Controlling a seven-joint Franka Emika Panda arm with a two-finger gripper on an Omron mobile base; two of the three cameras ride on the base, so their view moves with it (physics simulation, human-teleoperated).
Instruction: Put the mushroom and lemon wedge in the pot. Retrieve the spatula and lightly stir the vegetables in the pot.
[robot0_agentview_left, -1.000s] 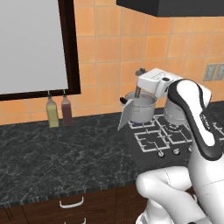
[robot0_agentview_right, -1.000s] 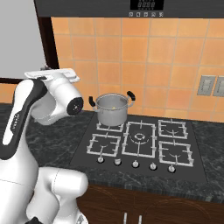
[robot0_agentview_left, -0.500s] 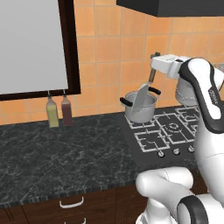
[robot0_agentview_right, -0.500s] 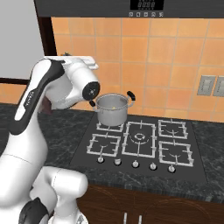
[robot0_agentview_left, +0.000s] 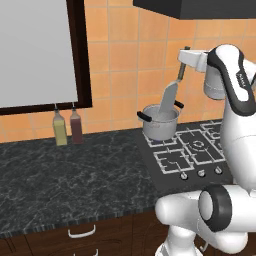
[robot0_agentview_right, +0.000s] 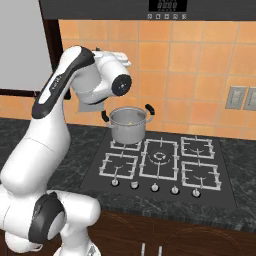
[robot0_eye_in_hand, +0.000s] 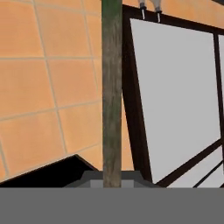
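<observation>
A: What's the biggest thing here?

B: The dark, marbled stone countertop (robot0_agentview_left: 75, 170), with a black hob (robot0_agentview_right: 160, 167) set into it and orange tiles behind. The white arm rises high above it, elbow bent, its wrist level with the upper tiles.

A: Any containers?

B: The pot (robot0_agentview_right: 128, 125), round shiny steel with two black side handles, stands on the hob's rear left burner. A tiny yellow bit, the lemon wedge (robot0_agentview_right: 131, 123), shows inside it; I cannot make out the mushroom. Two slim bottles (robot0_agentview_left: 67, 127) stand against the wall, well apart from the pot.

A: And the jaws?

B: The gripper (robot0_agentview_left: 184, 56) is closed on the spatula (robot0_agentview_left: 170, 97), pinching its thin brown handle. The flat light-grey blade hangs down, slightly tilted, to the left of the pot.
</observation>
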